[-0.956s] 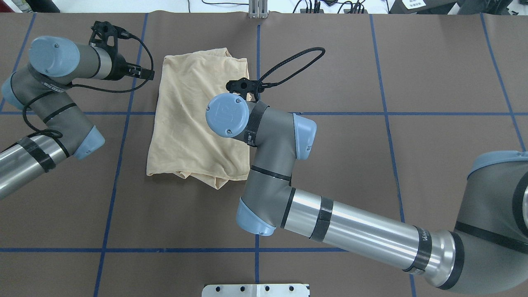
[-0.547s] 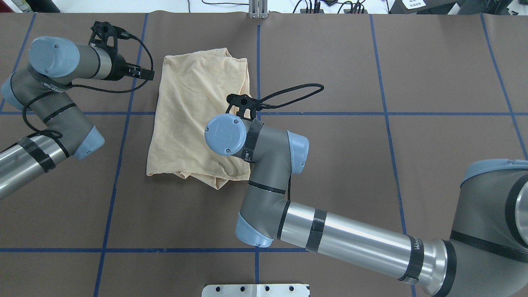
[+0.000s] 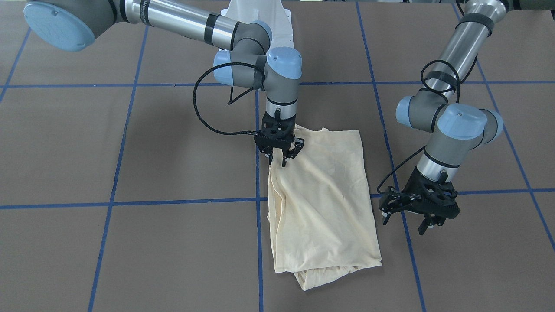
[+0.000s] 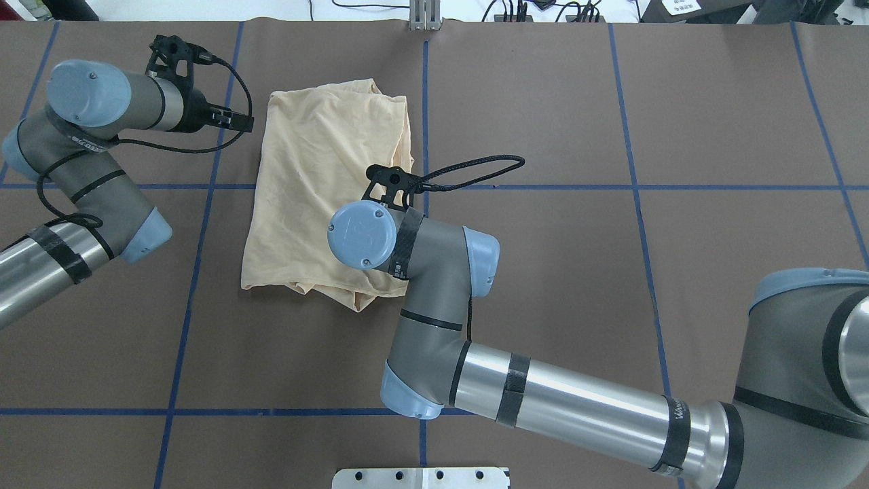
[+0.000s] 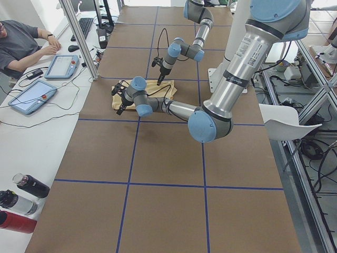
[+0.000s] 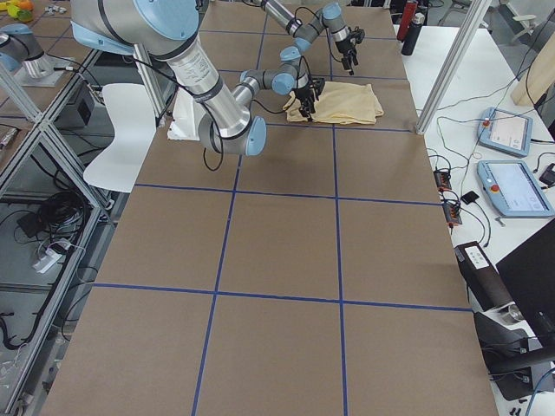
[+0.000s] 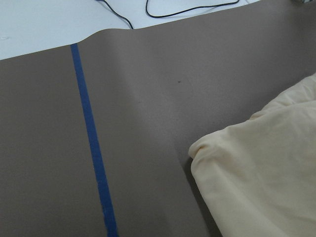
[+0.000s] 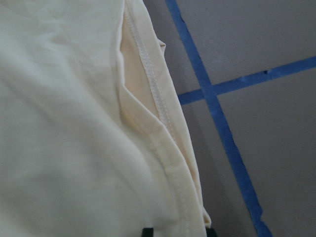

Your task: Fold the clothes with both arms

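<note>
The pale cream-yellow shirt [image 3: 325, 195] lies folded into a long rectangle on the brown table [image 3: 130, 242]; its print and neck label are hidden. It also shows in the overhead view [image 4: 319, 176]. My right gripper [image 3: 285, 157] is open and points down at the shirt's long edge near its robot-side end. The right wrist view shows the stitched hem [image 8: 163, 148] between its fingertips [image 8: 148, 231]. In the overhead view that gripper is hidden under its wrist. My left gripper [image 3: 404, 224] is open and empty, beside the shirt's far corner [image 7: 207, 145], apart from the cloth.
Blue tape lines [image 4: 197, 272] divide the table into squares. A white base plate [image 4: 421, 477] sits at the near edge. Cables [image 4: 543, 10] run along the far edge. An operator [image 5: 21, 45], tablets and bottles are on the side table.
My right arm has drawn back toward the robot along the shirt's right edge. The left arm and the shirt have not moved.
</note>
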`<state>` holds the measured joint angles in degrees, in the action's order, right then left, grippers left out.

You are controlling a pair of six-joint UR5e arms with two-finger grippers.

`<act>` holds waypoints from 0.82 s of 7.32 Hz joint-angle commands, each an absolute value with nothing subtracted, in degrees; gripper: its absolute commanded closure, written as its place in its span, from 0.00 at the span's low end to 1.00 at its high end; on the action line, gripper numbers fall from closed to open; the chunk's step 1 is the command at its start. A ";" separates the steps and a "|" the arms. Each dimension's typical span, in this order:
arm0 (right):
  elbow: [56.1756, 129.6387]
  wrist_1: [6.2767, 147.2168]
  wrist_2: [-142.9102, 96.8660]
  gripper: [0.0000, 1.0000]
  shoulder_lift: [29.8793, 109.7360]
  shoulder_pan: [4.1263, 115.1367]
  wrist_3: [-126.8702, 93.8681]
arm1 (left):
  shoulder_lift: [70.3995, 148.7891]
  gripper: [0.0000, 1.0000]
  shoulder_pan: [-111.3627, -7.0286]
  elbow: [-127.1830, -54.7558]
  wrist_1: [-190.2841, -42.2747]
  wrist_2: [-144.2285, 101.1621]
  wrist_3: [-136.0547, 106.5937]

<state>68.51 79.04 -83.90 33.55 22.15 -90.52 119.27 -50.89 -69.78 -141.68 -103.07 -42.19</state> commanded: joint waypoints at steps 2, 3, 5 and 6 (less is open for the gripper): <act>68.38 79.36 -83.58 0.54 33.75 21.80 -89.65 | 119.27 0.00 -50.89 -69.79 -141.68 -103.10 -42.19; 68.38 79.45 -83.58 1.00 33.66 21.80 -89.82 | 119.27 0.00 -50.89 -69.79 -141.77 -103.10 -42.19; 68.55 79.45 -83.58 1.00 33.66 21.88 -89.47 | 119.27 0.00 -50.89 -69.79 -141.68 -103.10 -42.27; 68.64 79.45 -83.58 1.00 33.66 21.97 -89.47 | 119.27 0.00 -50.89 -69.79 -141.77 -103.10 -42.28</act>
<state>68.50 79.43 -83.60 33.66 21.85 -89.54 119.27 -50.89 -69.79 -141.70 -103.10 -42.24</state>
